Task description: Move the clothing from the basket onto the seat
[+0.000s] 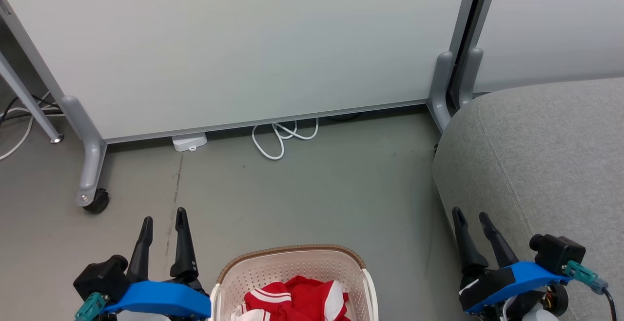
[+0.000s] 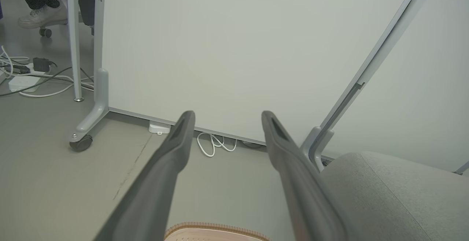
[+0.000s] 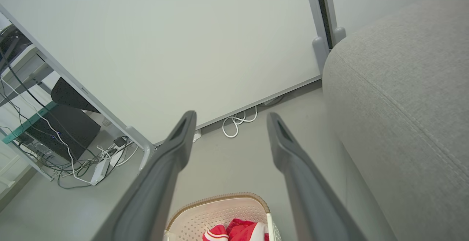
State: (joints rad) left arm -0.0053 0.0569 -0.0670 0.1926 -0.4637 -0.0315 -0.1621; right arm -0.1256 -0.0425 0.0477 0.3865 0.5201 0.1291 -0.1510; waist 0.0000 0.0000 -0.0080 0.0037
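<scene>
The cream basket (image 1: pixel 292 261) with a brown rim stands on the floor at the bottom centre of the head view, its far rim (image 2: pixel 216 229) also seen from the left wrist. Red clothing (image 1: pixel 297 299) with white stripes lies bunched inside it (image 3: pixel 236 230). The light grey seat (image 1: pixel 541 165) fills the right side (image 2: pixel 395 197) (image 3: pixel 399 105). My left gripper (image 1: pixel 163 218) hovers open to the left of the basket, empty. My right gripper (image 1: pixel 472 217) hovers open to the basket's right, over the seat's front edge, also empty.
A pale partition panel (image 1: pixel 234 43) on castor feet (image 1: pixel 95 199) stands behind. A white cable loop (image 1: pixel 280 138) and a small white box (image 1: pixel 189 141) lie at its base. Cables and a power strip (image 2: pixel 23 81) lie far left, near a person's shoe (image 2: pixel 42 15).
</scene>
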